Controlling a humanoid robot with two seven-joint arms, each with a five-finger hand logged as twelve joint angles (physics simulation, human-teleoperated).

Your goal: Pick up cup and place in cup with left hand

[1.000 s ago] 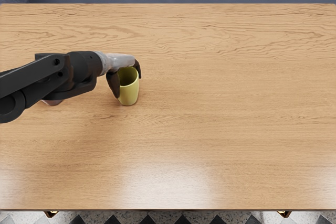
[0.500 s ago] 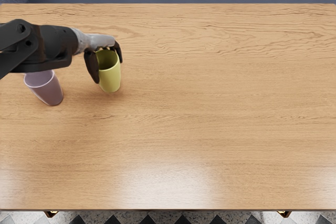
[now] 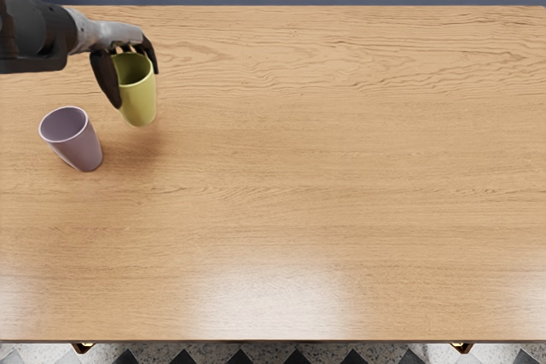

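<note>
Yellow cup, grasped by the left robot hand, has moved nearer the purple cup; wooden table stretches rightward.

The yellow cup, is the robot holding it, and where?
Yes, the left hand is holding the yellow cup near its top, with dark fingers on either side of the rim.

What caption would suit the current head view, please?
Left hand holding a yellow cup near a mauve cup on a wooden table.
</note>
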